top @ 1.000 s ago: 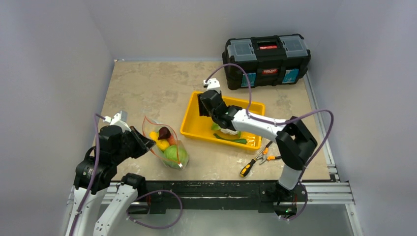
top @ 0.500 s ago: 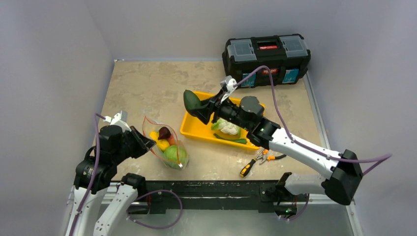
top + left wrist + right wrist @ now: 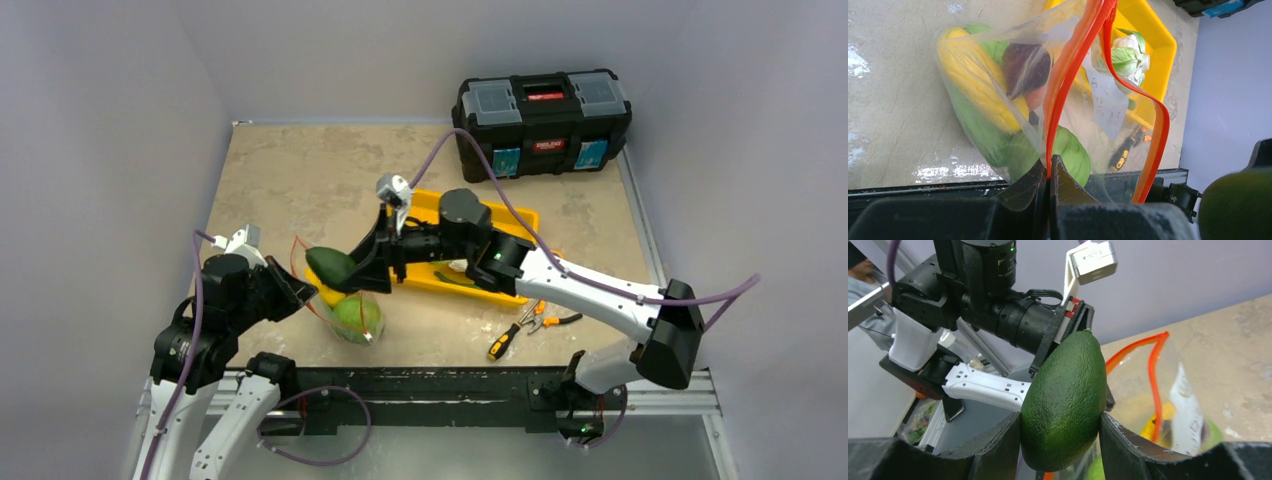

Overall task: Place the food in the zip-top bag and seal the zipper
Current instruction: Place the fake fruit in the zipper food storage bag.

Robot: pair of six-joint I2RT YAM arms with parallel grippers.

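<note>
The clear zip-top bag stands open at the table's front left, holding a green cabbage, yellow pieces and a purple eggplant. My left gripper is shut on the bag's red-orange zipper at the mouth's near edge; it also shows in the left wrist view. My right gripper is shut on a dark green avocado and holds it just above the bag's mouth; the avocado fills its jaws in the right wrist view. A white-green cauliflower lies in the yellow tray.
A black toolbox stands at the back right. Pliers and a screwdriver lie in front of the tray. A green cucumber lies in the tray. Grey walls close in both sides.
My right arm has lifted the avocado out of the tray and swung it left, to just over the bag's mouth. The left gripper and the bag have stayed put.
</note>
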